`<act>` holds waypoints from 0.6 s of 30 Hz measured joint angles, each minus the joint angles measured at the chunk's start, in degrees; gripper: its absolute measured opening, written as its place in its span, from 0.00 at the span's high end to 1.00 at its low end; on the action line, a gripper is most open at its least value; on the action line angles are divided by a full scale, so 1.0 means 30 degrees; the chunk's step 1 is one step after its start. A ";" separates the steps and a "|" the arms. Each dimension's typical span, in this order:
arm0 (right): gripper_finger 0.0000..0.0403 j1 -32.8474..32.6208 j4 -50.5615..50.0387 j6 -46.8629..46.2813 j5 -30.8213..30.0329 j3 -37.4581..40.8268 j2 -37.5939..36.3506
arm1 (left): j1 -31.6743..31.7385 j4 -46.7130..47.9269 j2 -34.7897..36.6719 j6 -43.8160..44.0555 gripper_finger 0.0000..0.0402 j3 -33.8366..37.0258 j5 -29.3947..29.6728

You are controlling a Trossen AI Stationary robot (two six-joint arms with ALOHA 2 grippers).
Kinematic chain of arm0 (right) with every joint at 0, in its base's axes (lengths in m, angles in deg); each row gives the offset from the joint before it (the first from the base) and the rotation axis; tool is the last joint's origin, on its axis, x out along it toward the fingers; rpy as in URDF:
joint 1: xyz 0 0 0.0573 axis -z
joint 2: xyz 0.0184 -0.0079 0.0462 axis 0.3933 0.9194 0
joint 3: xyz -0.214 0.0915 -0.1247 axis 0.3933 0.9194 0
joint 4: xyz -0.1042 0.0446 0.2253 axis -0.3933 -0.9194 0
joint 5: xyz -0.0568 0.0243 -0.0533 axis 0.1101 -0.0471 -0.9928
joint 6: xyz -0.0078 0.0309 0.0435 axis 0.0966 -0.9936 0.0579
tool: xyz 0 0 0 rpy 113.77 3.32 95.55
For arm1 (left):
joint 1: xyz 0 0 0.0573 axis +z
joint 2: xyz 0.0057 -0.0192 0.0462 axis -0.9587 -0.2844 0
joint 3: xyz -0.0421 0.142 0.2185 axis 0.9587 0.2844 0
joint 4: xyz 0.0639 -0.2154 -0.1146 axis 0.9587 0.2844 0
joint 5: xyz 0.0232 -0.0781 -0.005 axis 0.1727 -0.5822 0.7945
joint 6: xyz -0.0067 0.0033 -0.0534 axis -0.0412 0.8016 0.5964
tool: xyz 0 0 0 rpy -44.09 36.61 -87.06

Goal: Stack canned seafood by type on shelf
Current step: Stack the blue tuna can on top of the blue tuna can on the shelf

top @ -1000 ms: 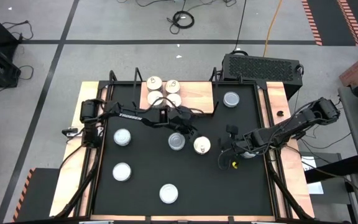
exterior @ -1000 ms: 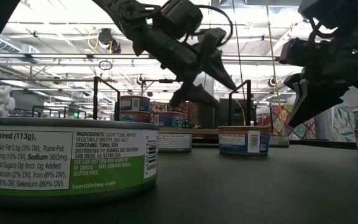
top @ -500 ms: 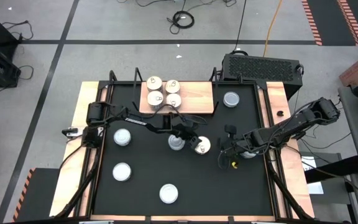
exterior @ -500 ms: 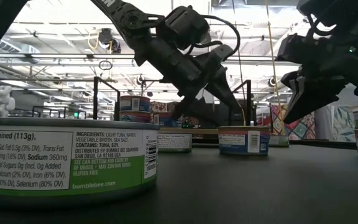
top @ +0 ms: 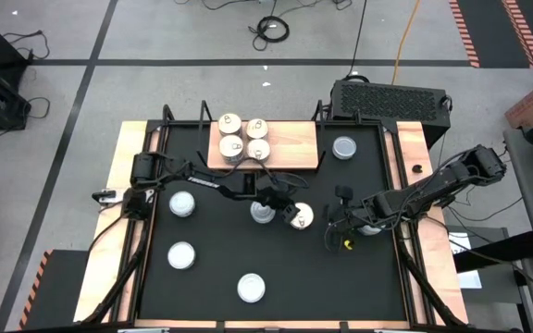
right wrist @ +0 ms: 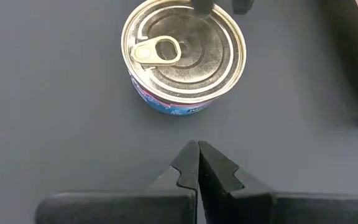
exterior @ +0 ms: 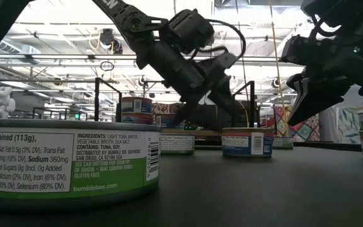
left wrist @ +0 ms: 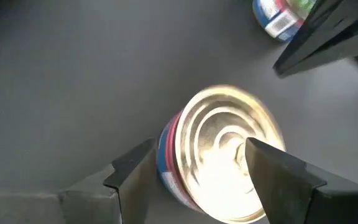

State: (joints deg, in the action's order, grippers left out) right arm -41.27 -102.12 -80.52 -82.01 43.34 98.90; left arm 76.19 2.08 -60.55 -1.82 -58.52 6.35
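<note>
The shelf (top: 290, 139), a light wooden board, lies at the table's far middle with several cream-topped tins (top: 243, 136) on it. A bright-topped tin with a pull tab (top: 302, 218) (right wrist: 182, 56) stands on the black table at centre right. My left gripper (top: 290, 213) (left wrist: 197, 174) is open, slanting down over this tin from the table's left, its fingers above the tin's left side. My right gripper (top: 339, 222) (right wrist: 197, 163) is shut, a short way to the tin's right and pointing at it.
Silvery-topped tins stand loose on the table: one under my left arm (top: 261, 212), two at the left (top: 182, 204) (top: 181, 255), one at the near middle (top: 251, 288), one at the far right (top: 344, 147). Black rods (top: 169, 120) stand at the shelf's ends.
My left gripper has come away from the shelf toward the table's near right and sunk, staying open, until its fingers stand over the bright-topped tin. The tins have not moved.
</note>
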 joint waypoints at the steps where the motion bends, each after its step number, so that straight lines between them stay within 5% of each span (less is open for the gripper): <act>1: 1.00 0.0000 0.0003 0.0000 0.0000 0.0000 0.0000 | -0.0057 0.0238 -0.0049 0.0005 0.39 0.0009 0.0001; 18: 1.00 0.0000 0.0109 -0.0007 0.0000 0.0000 0.0000 | -0.0164 -0.0069 -0.0669 0.0042 0.40 0.0015 -0.0382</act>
State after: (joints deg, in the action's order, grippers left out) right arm -41.27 -101.79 -80.54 -82.01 43.34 98.90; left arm 75.70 1.87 -62.55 -1.69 -58.48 5.21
